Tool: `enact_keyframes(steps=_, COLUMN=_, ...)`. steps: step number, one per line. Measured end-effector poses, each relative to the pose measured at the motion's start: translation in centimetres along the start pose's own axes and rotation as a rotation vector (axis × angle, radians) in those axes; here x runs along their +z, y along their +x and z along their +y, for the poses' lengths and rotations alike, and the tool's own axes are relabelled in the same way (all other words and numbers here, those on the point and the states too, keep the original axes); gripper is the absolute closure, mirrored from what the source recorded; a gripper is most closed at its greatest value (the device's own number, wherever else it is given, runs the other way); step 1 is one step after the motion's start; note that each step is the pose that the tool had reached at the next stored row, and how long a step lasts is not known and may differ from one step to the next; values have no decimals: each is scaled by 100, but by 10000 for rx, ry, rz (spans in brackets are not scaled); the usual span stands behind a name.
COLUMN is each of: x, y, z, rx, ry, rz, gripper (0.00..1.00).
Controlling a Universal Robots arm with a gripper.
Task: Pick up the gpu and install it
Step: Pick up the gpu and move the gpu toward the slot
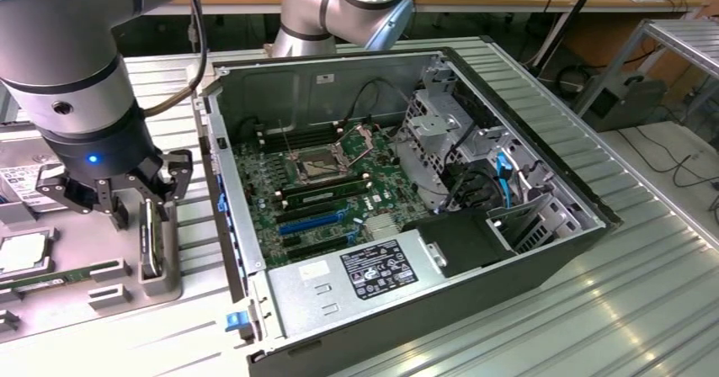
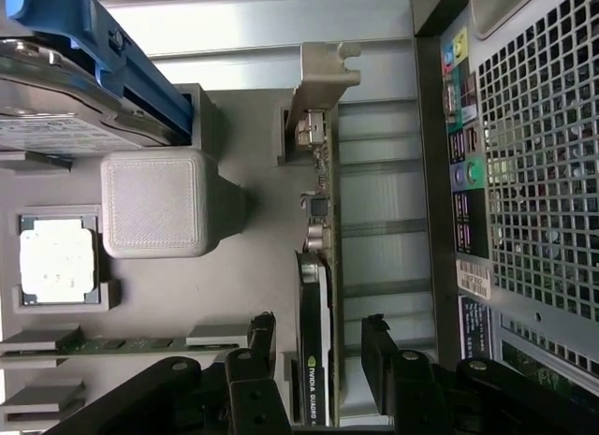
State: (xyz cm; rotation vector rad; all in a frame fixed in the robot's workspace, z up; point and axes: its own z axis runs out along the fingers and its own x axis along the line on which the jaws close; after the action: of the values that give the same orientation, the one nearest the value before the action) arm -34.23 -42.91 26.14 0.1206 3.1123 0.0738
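Note:
The gpu (image 1: 150, 246) stands on edge in a slot of the grey parts tray (image 1: 124, 310), at the exterior view's left of the open computer case (image 1: 528, 133). In the wrist view the gpu (image 2: 314, 285) shows edge-on as a thin black card, with its silvery bracket (image 2: 323, 79) at the far end. My gripper (image 1: 143, 213) hangs low over the card. Here my gripper (image 2: 318, 340) is open, one black finger (image 2: 262, 337) on each side of the card with a gap to both faces. Nothing is held.
The motherboard (image 1: 326, 183) lies exposed in the case, with blue expansion slots (image 1: 309, 221) near the power supply (image 1: 359, 276). The tray also carries a hard drive in a blue caddy (image 2: 65, 89), a processor (image 2: 56, 257), a green memory stick (image 2: 103, 343) and a grey block (image 2: 154, 201).

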Motion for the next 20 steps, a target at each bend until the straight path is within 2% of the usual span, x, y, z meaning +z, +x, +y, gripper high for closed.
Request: enact_keyframes(steps=20, x=104, y=4, z=17, rx=-1, ry=2, rz=2, gripper=50)
